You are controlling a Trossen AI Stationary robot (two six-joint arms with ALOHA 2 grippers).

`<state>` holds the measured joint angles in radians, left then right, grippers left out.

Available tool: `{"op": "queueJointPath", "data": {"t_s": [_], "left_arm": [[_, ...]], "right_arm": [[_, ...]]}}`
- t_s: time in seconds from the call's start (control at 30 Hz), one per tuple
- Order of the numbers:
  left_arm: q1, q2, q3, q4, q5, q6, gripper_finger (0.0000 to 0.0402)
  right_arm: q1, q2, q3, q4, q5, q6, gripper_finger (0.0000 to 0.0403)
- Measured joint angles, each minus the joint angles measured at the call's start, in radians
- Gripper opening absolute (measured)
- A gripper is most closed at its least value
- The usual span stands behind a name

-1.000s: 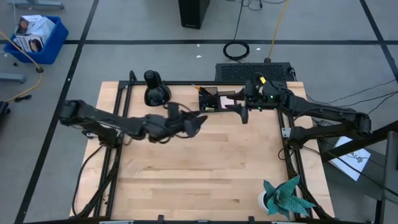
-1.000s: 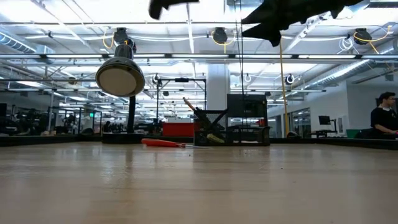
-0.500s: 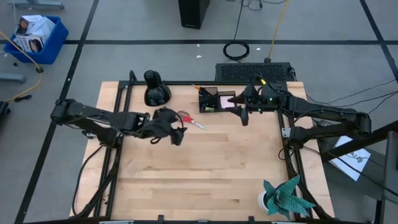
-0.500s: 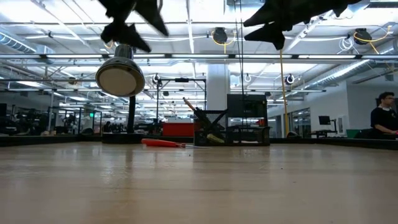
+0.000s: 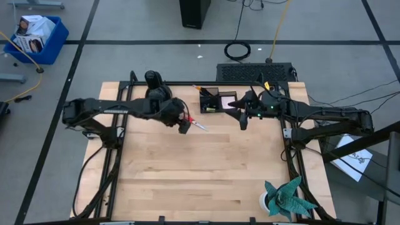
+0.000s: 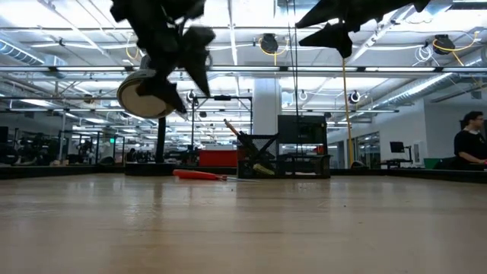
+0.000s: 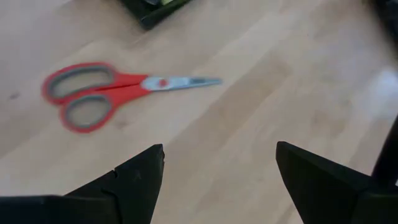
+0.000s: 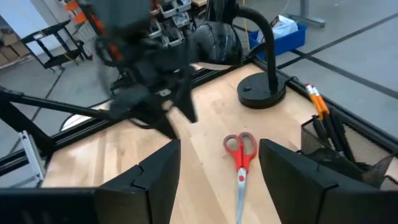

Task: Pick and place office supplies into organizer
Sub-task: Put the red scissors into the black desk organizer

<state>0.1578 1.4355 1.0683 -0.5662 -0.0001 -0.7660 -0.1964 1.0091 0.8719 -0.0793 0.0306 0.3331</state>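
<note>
Left tool (image 5: 183, 125) is held open and empty above the bench (image 5: 187, 181), just beside the red-handled scissors (image 7: 115, 90), which lie flat near the organizer (image 5: 217, 100). Right tool (image 5: 242, 119) is held open and empty at the organizer's other side.

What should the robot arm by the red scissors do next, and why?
Probably lower the left end effector onto the scissors. Its fingers are open and hang above them, and the scissors lie flat on the table, outside the organizer.
</note>
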Motion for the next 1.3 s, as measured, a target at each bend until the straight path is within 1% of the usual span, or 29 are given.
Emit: {"op": "queueJointPath", "data": {"t_s": [0.07,0.17,0.23,0.43,0.63,0.77,0.83,0.9,1.0,1.07,1.17,1.3], "left_arm": [[0.033,0.029,-0.001,-0.025,0.028,0.041,0.0312],[0.071,0.072,-0.001,-0.059,0.113,0.11,0.0312],[0.08,0.103,-0.001,-0.095,0.156,0.188,0.0312],[0.079,0.158,0.003,-0.098,0.179,0.412,0.0312],[0.079,0.201,0.006,-0.115,0.141,0.568,0.0312],[0.079,0.232,0.045,-0.183,0.127,0.619,0.0312],[0.079,0.248,0.078,-0.205,0.105,0.651,0.0312],[0.078,0.271,0.125,-0.269,0.082,0.675,0.0312],[0.078,0.305,0.215,-0.327,0.067,0.716,0.0312],[0.078,0.333,0.274,-0.372,0.047,0.776,0.0312],[0.076,0.392,0.345,-0.417,0.024,0.8,0.0312],[0.077,0.465,0.4,-0.485,0.024,0.843,0.0312]], "right_arm": [[0.012,0.001,0.0,-0.001,0.0,0.012,0.0206],[0.019,0.001,0.0,-0.001,-0.002,0.039,0.0205],[0.022,0.001,0.0,-0.002,-0.003,0.048,0.0205],[0.022,0.001,0.0,-0.002,0.005,0.094,0.0201],[0.022,0.001,0.0,-0.005,0.05,0.15,0.0201],[0.022,0.001,-0.011,0.001,0.052,0.167,0.0201],[0.022,0.001,-0.024,0.0,0.052,0.195,0.02],[0.022,0.001,-0.043,0.003,0.052,0.225,0.0201],[0.022,0.001,-0.084,0.057,0.048,0.26,0.02],[0.028,0.002,-0.113,0.126,0.047,0.26,0.02],[0.045,0.002,-0.136,0.21,0.047,0.247,0.02],[0.067,0.001,-0.137,0.226,0.047,0.214,0.0201]]}}
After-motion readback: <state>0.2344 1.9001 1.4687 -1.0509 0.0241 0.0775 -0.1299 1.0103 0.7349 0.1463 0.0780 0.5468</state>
